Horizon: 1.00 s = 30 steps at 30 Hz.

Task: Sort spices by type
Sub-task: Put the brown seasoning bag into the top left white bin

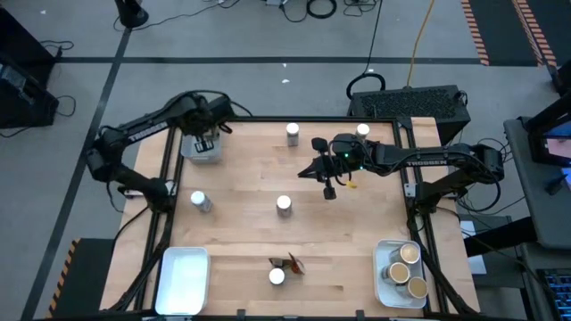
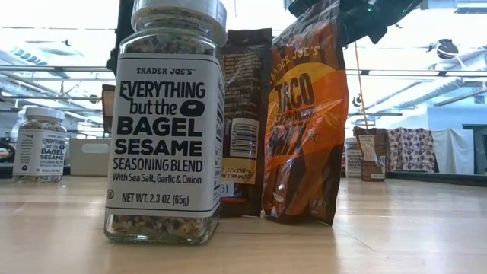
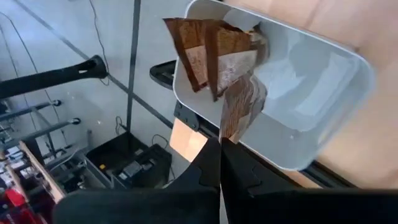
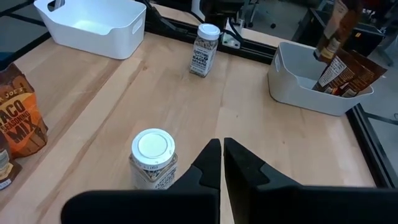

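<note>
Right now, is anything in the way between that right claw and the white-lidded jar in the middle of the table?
Nothing visible: the right gripper is shut above bare wood, and the white-lidded jar stands apart with a clear gap.

The nearest white-lidded jar (image 2: 165,125) reads "TRADER JOE'S EVERYTHING but the BAGEL SESAME SEASONING BLEND, With Sea Salt, Garlic & Onion, NET WT. 2.3 OZ (65g)". The orange sachet (image 2: 304,122) beside it shows "TRADER JOE'S TACO" (lower lettering creased); the right wrist view gives "TACO SEASONING MIX" (image 4: 22,121). A farther jar (image 2: 40,144) repeats "EVERYTHING but the BAGEL SESAME".
</note>
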{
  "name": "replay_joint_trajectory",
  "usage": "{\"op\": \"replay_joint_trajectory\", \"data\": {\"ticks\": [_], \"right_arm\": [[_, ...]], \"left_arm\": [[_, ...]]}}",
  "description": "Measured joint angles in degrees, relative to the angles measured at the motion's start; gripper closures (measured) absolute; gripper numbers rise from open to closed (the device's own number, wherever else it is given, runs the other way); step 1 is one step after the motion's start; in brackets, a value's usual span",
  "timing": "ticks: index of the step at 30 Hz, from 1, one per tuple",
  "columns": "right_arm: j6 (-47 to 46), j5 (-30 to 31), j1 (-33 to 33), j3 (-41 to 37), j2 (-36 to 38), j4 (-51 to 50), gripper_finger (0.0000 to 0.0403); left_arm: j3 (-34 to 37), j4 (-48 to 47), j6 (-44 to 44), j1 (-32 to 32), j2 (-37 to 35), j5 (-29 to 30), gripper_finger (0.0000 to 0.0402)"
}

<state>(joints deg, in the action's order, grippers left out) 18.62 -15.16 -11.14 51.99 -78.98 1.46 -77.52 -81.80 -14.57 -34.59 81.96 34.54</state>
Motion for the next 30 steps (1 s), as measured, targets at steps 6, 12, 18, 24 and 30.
{"op": "replay_joint_trajectory", "data": {"ticks": [6, 12, 18, 24, 30], "right_arm": [[0.67, 0.00, -0.02, 0.00, 0.02, -0.09, 0.0403], [2.02, 0.00, -0.02, 0.00, 0.02, -0.09, 0.0403], [2.23, 0.01, -0.02, 0.00, 0.02, -0.08, 0.0403], [2.56, 0.02, -0.10, 0.00, 0.01, -0.05, 0.0403], [3.12, 0.02, -0.17, 0.00, 0.02, 0.00, 0.0403]], "left_arm": [[0.04, 3.42, -6.27, -4.78, 0.39, -5.83, 0.0401], [1.16, 5.85, -9.24, -7.09, 0.37, -7.62, 0.0401], [6.18, 12.83, -13.30, -8.66, 0.37, -11.50, 0.0401], [9.88, 15.63, -16.30, -10.07, 0.39, -11.97, 0.0401], [12.15, 18.71, -16.51, -11.01, 0.41, -13.21, 0.0401]]}}
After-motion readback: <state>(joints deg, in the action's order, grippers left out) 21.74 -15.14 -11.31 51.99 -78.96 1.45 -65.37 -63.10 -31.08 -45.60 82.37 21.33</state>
